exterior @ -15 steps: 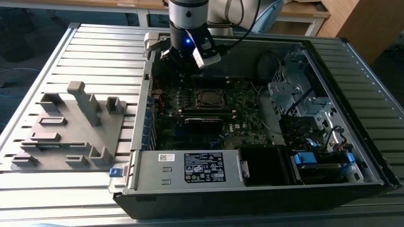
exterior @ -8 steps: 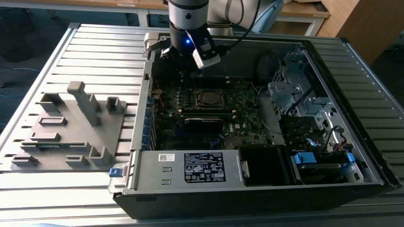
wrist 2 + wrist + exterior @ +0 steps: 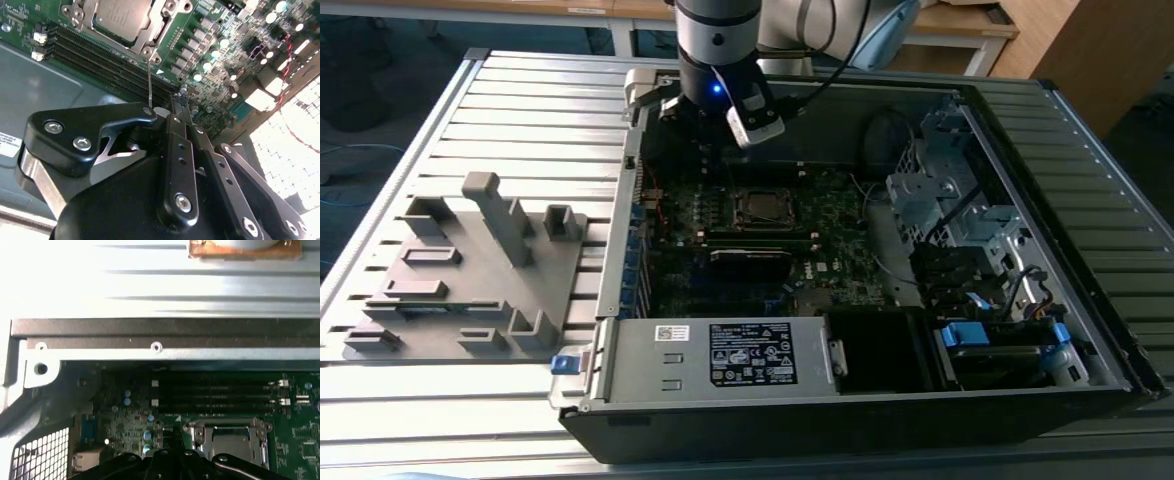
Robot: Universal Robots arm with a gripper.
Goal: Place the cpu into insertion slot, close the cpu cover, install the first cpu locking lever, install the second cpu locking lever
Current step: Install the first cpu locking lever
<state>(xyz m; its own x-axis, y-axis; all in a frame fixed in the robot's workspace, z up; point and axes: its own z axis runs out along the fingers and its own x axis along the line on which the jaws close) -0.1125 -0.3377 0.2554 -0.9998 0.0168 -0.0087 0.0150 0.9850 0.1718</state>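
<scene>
Plainly, the cpu [image 3: 122, 17] sits in the slot [image 3: 76, 19] with the cover [image 3: 157, 27] down around it, so what matters now is the thin lever [image 3: 149, 82]. In the second wrist view its long axis runs from the slot's near corner straight toward the gripper [image 3: 178, 101], passing just beside the tips, off to one side and not between them. The gripper looks pressed shut on nothing (the lever stands free, so I judge it not yet latched). The exterior view gives the wider lie: the arm [image 3: 716, 50] hangs over the far part of the board [image 3: 834, 230] inside the case [image 3: 854, 430], and the slot lies nearer the camera, slightly toward the exterior view's right.
</scene>
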